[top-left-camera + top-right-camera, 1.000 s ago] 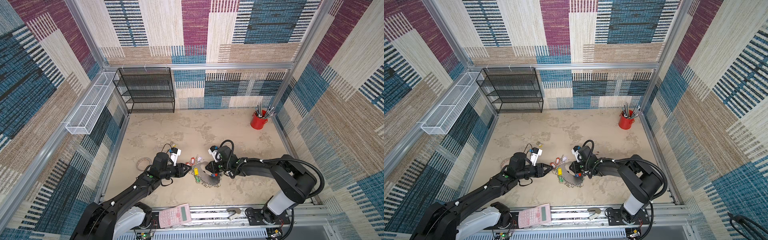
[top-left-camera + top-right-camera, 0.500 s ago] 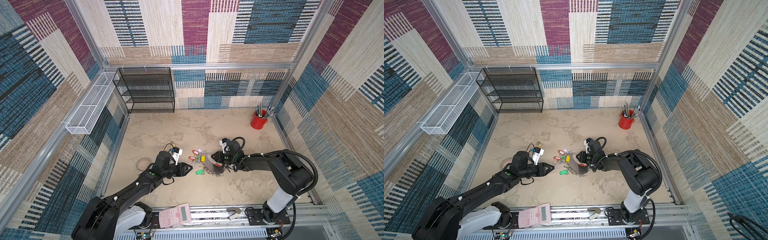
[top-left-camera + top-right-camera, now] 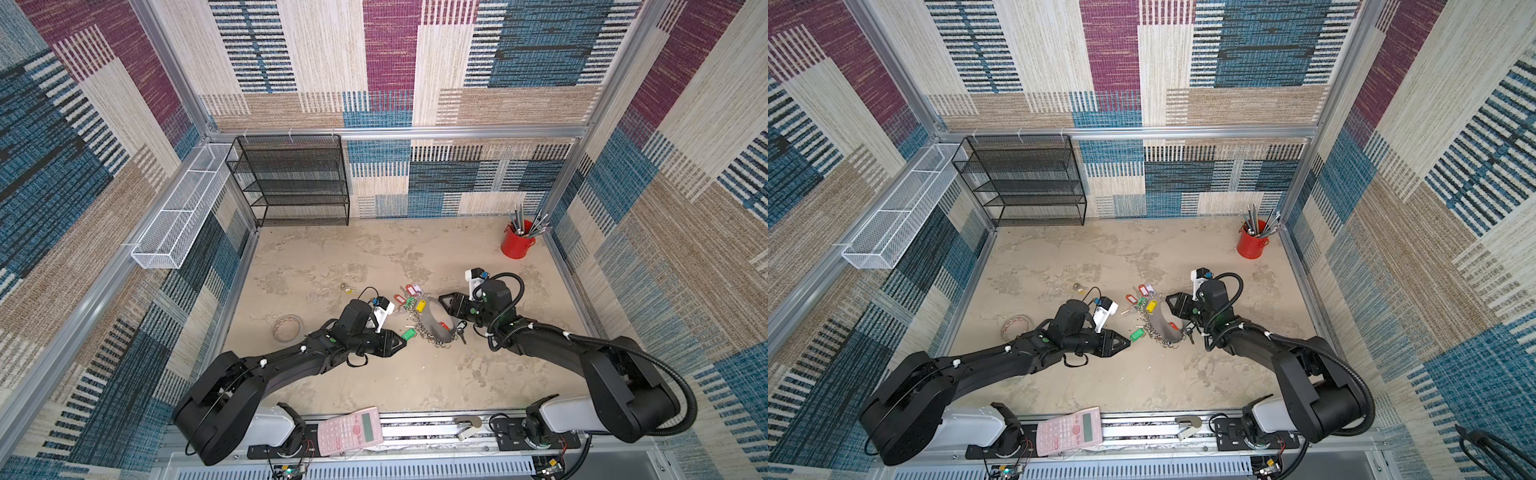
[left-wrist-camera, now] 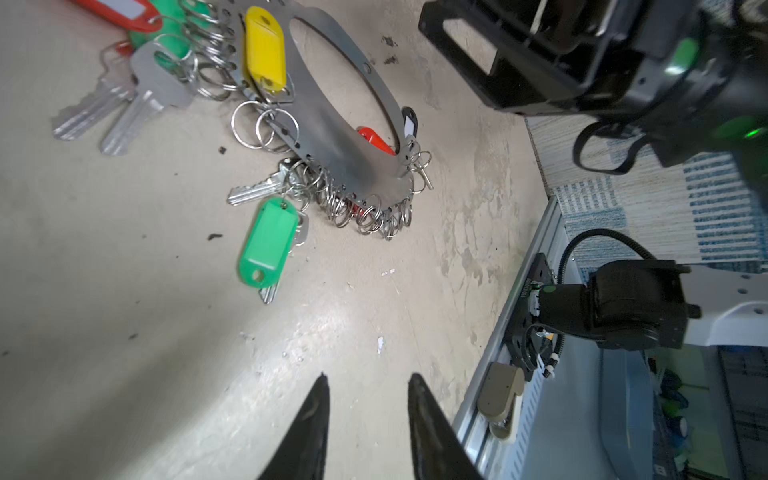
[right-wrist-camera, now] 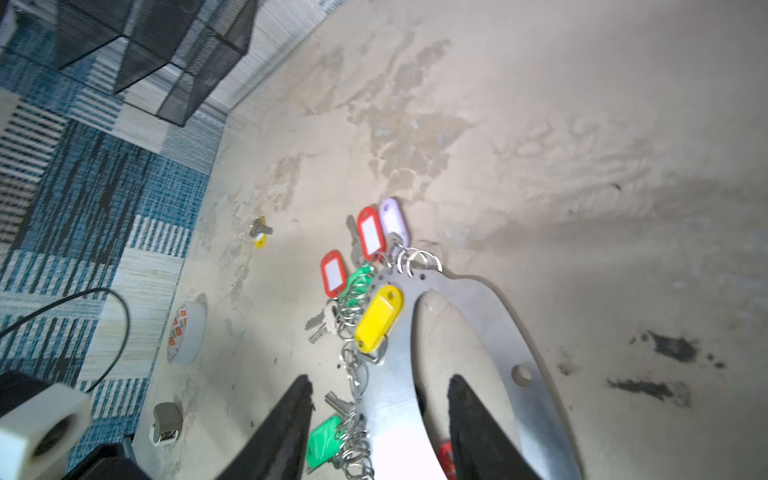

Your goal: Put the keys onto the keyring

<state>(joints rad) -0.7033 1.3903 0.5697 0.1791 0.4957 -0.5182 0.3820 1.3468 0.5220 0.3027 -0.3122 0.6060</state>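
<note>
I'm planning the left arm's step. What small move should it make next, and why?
Probably swing the left gripper, fingers apart and empty, toward the keys, which lie loose on the table apart from the keyring; the right gripper hovers beside the keyring with open fingers.

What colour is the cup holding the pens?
Red; the cup shows best in a top view.

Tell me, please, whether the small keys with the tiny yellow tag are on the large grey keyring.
Off. The keys lie by themselves on the table, clearly apart from the keyring.
</note>
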